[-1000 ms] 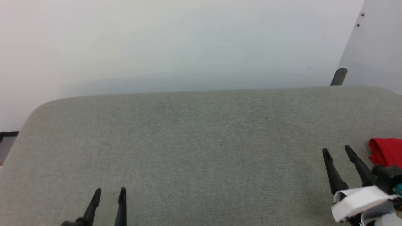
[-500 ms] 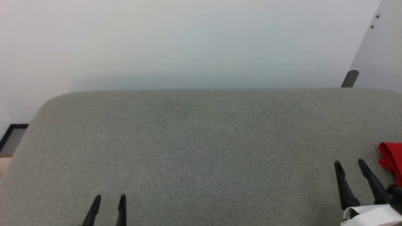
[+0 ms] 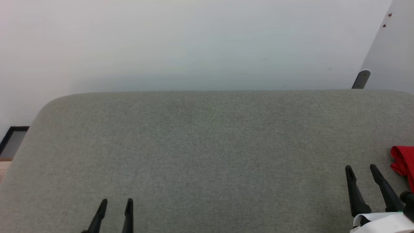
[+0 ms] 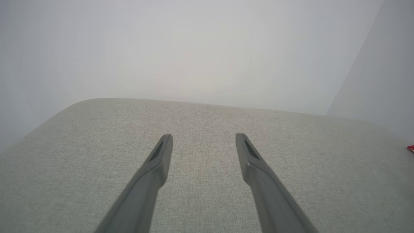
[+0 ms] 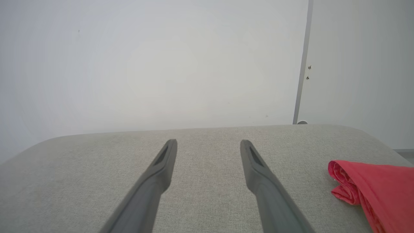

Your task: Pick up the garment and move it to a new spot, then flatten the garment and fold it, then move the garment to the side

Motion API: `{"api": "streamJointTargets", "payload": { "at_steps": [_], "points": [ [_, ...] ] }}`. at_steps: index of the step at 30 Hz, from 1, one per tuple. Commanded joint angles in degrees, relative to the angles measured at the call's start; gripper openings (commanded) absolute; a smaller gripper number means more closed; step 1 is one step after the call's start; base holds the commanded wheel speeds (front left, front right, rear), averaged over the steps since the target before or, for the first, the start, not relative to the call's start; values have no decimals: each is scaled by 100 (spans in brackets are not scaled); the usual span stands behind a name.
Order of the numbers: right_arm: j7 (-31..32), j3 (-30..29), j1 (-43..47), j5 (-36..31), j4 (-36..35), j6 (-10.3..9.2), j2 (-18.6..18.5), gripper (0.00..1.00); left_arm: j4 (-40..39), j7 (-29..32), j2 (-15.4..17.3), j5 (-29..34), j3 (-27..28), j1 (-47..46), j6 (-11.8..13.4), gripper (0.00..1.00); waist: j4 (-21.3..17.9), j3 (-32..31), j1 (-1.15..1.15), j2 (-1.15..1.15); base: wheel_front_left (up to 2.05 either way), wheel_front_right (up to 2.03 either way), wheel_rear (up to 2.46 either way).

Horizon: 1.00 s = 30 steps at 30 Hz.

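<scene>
1. Fingers (image 4: 155, 171) of the left gripper (image 3: 116, 201) stand apart with nothing between them, over the near left part of the grey bench (image 3: 207, 136).
2. The right gripper (image 3: 360, 167) is likewise spread and empty, near the bench's right edge, just beside the garment (image 3: 402, 160) and not touching it.
3. The garment lies at the right edge as red cloth with a rolled fold facing the fingers. Most of it runs out of view, so I cannot tell whether it is neatly folded.
4. This fits two stages: a bundle waiting to be carried to the middle, or a folded shirt already set at the side.
5. My judgement for either: soft cloth snags on fingertips, so any right-arm travel should keep the tips above the bench fabric and clear of that rolled fold, so the garment is not dragged off the edge.
</scene>
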Motion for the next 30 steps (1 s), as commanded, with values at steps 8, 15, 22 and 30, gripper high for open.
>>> {"api": "streamJointTargets", "payload": {
  "at_steps": [8,15,22,30],
  "points": [
    [-40,-40,64,30,-8,-6,100,100,19,2,-17,-61,36,-66,-14,100,5,-12,0,0,0,0,0],
    [-65,27,31,46,7,-6,193,100,-14,2,-5,-130,66,-90,-15,100,-11,-9,0,0,0,0,0],
    [30,23,73,234,230,0,274,0,199,39,-84,-302,35,2,3,0,-17,-2,0,0,0,0,0],
    [199,-51,-16,921,286,0,337,0,290,221,-81,-1079,51,-174,6,0,-25,13,0,0,0,0,0]
  ]
}}
